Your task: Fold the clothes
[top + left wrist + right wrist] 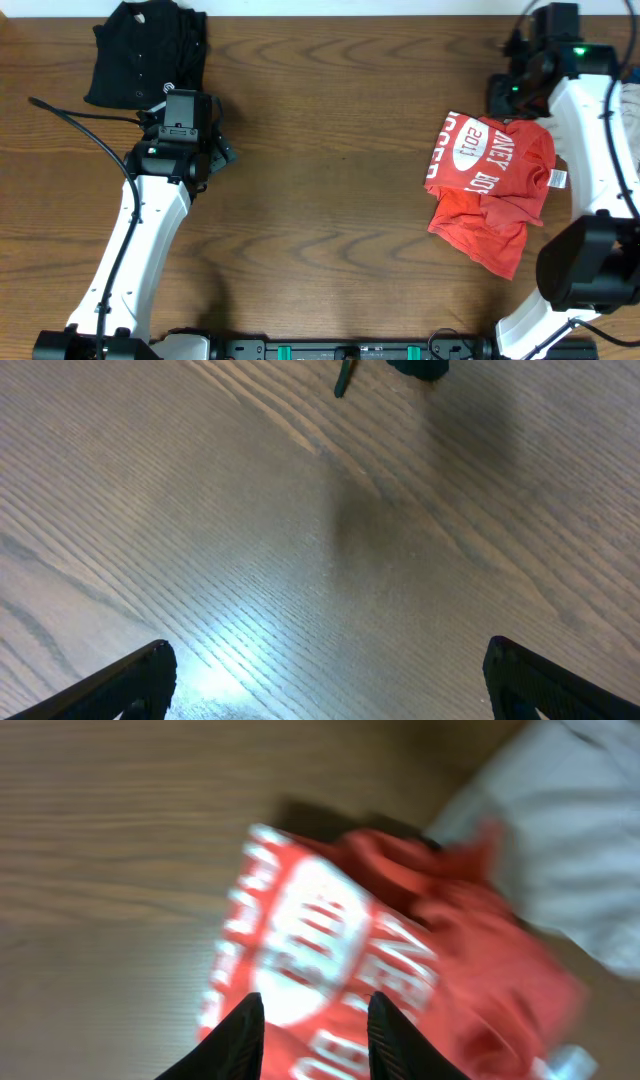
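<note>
Folding piece: the red-orange T-shirt (490, 185) lies crumpled on the right of the table (330, 220). Its white lettering faces up, a bunched lobe trails toward the near side, and a white tag (557, 179) shows at its right edge.
T-shirt handling: it looks light, limp and not fragile. It will likely sag and drag rather than keep a shape, so take it by a hem corner or shoulder seam, one layer only, not the heaped middle.
Left pincer (330, 655): spread wide over bare wood left of centre, holding nothing, well apart from the T-shirt.
Right pincer (315, 1010): over the T-shirt's far part, fingers narrowly spread with the print showing between them. No cloth seems caught, though this view is blurred.
Pale grey cloth (580, 840): just beside the T-shirt at the far right; whether they touch cannot be told.
Black buttoned shirt (145, 50): far left corner, bunched, the left arm near it.
</note>
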### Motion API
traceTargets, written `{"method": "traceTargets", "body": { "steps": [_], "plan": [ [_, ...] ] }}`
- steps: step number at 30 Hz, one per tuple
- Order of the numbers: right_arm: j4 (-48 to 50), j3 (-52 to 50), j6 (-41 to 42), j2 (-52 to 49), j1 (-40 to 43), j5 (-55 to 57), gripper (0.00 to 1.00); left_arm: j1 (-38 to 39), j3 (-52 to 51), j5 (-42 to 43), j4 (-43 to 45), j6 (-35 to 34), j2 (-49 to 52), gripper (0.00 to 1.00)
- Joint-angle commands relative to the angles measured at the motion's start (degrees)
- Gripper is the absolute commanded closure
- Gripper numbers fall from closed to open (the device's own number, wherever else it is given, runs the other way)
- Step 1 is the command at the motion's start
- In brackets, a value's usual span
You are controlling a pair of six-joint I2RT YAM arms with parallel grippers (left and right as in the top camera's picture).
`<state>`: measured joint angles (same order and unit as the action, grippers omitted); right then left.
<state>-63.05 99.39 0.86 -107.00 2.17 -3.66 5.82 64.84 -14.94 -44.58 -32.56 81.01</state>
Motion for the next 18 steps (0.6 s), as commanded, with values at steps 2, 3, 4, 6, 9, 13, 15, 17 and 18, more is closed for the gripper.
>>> {"method": "traceTargets", "body": {
  "steps": [2,3,4,6,9,13,15,17,18],
  "plan": [
    [1.99,-3.39,-4.09,-5.25,-1.14,-4.00,0.69,-0.17,-0.87,-0.04,-0.26,0.79,0.37,0.02],
    [2.19,-3.52,-3.48,-6.34,-1.09,-3.54,0.69,-0.17,-0.87,-0.04,-0.37,0.79,0.37,0.02],
    [2.19,-3.52,-2.54,-7.56,-0.90,-2.58,0.70,-0.17,-0.87,-0.04,-0.50,0.79,0.37,0.02],
    [2.21,-3.52,-1.75,-9.29,-0.15,-0.92,0.70,-0.20,-0.87,-0.04,-0.92,0.79,0.37,0.02],
    [2.34,-3.52,-1.75,-11.30,1.27,0.55,0.69,-0.20,-0.87,-0.04,-1.29,0.79,0.37,0.02],
    [2.64,-3.52,-1.77,-13.03,3.93,3.13,0.69,-0.17,-0.87,-0.04,-1.22,0.79,0.37,0.02],
    [2.64,-3.52,-1.73,-13.38,5.20,5.09,0.69,-0.17,-0.87,-0.04,-1.22,0.79,0.37,0.02],
    [2.69,-3.52,-1.70,-13.38,6.25,6.69,0.69,-0.17,-0.87,-0.07,-1.22,0.76,0.37,0.02],
    [2.75,-3.52,-1.53,-13.38,6.75,7.65,0.69,-0.20,-0.87,-0.04,-1.22,0.79,0.37,0.02]
  ]
}}
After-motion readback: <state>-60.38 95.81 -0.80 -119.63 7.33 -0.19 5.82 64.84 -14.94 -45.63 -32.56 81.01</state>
